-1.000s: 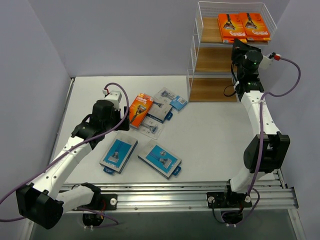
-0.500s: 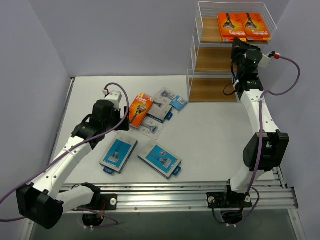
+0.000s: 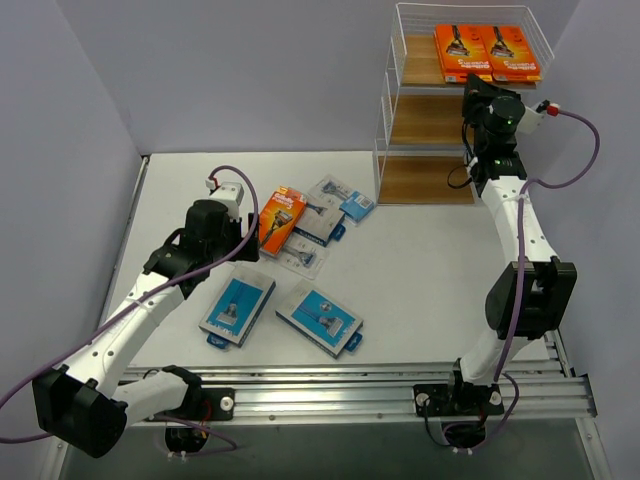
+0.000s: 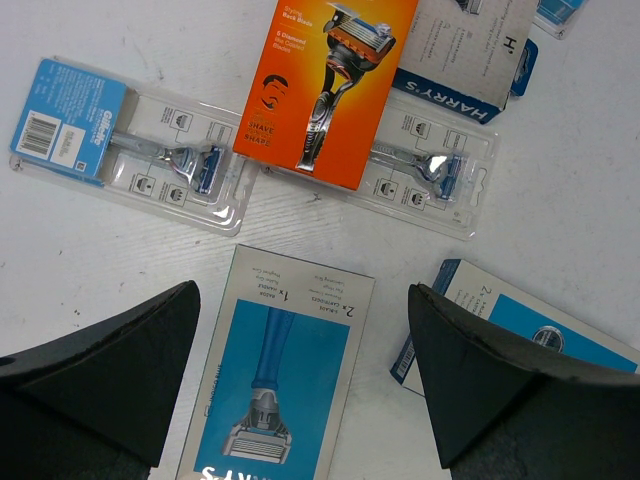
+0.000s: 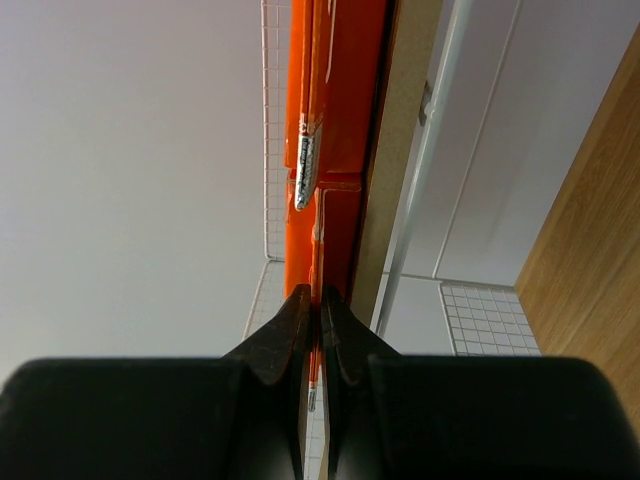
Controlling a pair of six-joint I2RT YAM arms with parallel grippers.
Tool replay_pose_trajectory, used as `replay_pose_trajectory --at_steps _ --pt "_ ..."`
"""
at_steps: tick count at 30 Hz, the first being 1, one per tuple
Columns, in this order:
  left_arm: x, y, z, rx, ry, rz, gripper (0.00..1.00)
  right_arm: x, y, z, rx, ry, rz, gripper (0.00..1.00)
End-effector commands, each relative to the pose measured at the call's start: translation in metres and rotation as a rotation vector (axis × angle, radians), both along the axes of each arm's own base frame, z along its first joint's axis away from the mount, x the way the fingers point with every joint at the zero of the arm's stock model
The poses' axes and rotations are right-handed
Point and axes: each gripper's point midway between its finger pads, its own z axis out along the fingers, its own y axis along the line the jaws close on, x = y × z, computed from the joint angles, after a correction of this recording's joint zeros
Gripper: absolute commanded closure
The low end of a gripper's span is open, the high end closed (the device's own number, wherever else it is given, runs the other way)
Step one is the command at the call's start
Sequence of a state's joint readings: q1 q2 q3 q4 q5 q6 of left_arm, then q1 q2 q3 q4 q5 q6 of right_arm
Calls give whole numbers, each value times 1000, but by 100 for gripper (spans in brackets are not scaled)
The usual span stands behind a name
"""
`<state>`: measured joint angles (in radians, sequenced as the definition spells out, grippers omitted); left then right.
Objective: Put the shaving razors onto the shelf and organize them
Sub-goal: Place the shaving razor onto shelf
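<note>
Orange packs — two on shelf

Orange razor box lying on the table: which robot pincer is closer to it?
Left. The left pincer hangs open close by the flat orange cardboard razor box. The right pincer is far away, shut, at the top tier of the tall white wire shelf.
</note>
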<state>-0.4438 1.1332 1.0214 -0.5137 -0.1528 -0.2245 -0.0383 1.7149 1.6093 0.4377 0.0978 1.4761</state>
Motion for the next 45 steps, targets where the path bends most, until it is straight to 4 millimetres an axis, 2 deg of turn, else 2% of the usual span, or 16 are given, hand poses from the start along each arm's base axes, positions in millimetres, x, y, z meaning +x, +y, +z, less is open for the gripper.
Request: replay_pose_trajectory --at_steps 1,15,19,25,33,45 --pt "6 -3 13 -14 -38 -1 6 0 -10 19 -14 -42 -31 100" --pt "6 -4 14 -15 -39 -4 6 2 -9 17 -28 -28 -24 92" --pt "6 -3 14 -15 -41 -3 6 2 -8 15 -34 -22 -20 79" --pt "6 -3 14 -16 -39 -2 6 0 -6 18 -58 -29 -12 71" --pt "5 -3 15 -19 -45 -3 6 -4 -6 19 -63 -25 -9 66" --pt "4 -3 18 -26 -50 -6 6 -17 -3 32 -90 -46 5 57"
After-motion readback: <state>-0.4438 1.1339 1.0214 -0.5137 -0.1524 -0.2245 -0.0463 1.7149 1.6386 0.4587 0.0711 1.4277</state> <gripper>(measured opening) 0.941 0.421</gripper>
